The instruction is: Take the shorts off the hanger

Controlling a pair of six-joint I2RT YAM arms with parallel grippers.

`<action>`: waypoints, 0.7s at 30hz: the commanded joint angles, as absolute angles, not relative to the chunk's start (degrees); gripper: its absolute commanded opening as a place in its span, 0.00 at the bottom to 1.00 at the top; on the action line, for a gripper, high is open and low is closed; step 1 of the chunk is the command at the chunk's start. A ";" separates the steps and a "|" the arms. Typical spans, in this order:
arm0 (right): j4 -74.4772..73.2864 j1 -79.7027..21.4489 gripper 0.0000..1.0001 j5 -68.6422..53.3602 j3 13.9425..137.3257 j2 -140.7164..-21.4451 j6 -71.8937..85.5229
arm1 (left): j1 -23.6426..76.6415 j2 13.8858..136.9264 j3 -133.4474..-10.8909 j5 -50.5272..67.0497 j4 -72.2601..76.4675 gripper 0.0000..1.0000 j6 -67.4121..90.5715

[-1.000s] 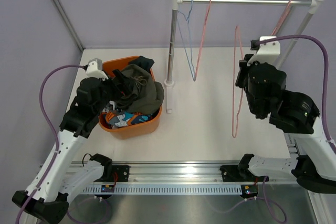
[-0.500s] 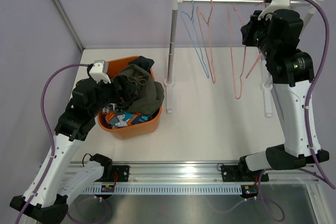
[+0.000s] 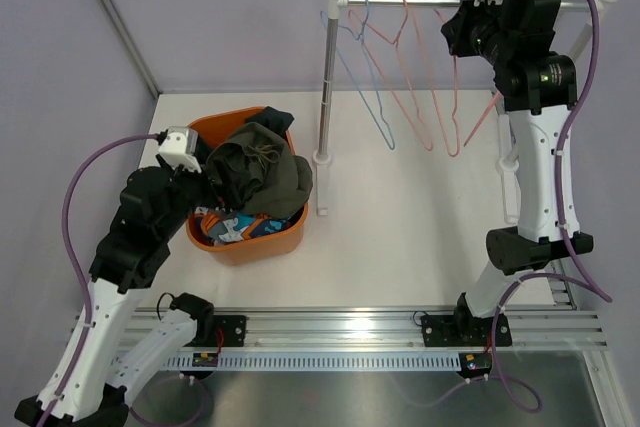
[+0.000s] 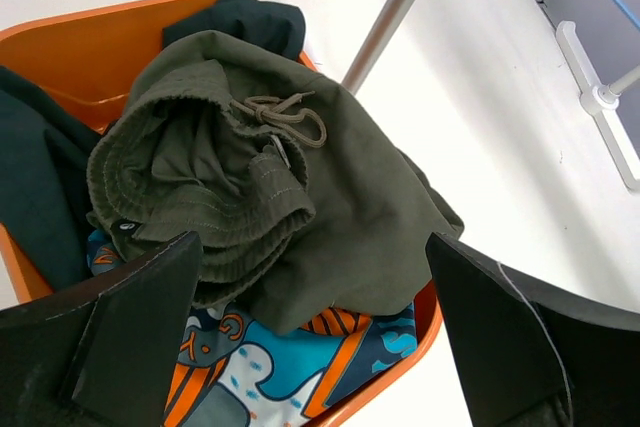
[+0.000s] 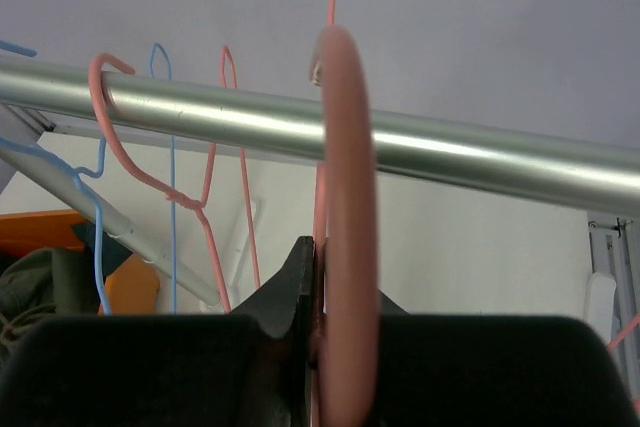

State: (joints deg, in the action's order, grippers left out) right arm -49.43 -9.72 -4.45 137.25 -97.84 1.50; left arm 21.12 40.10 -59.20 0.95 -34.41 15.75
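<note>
Bright, even light, faint shadows, blurred close foreground.

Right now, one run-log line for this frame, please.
left gripper: open over olive shorts in orange basket | right gripper: shut on pink hanger at rail

The white worktop (image 3: pixel 400 237) fills the middle of the frame. An orange basket (image 3: pixel 250 250) sits on it at centre left. Just right of the basket, a clothes rack's metal post (image 3: pixel 325 77) stands on a narrow white foot (image 3: pixel 322 192) lying flat on the surface.
</note>
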 commanded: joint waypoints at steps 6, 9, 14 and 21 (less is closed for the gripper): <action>-50.36 -9.49 0.00 -8.17 143.09 -101.77 -1.85 | 21.36 38.06 -57.22 -1.05 -32.61 0.99 14.24; -50.27 -9.40 0.00 -8.17 142.82 -102.91 -1.58 | 21.36 38.14 -56.61 -0.97 -32.35 0.99 14.24; -50.80 -9.41 0.00 -7.74 142.82 -105.47 -1.49 | 21.36 38.41 -55.99 -1.14 -32.08 0.99 14.33; -50.54 -9.40 0.00 -5.89 140.28 -107.05 -1.50 | 21.36 39.02 -55.11 -1.23 -31.73 0.99 14.24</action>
State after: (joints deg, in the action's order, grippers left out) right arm -50.94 -9.69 -6.55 140.51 -107.48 -0.25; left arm 21.12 38.63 -55.42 -0.47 -34.17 14.98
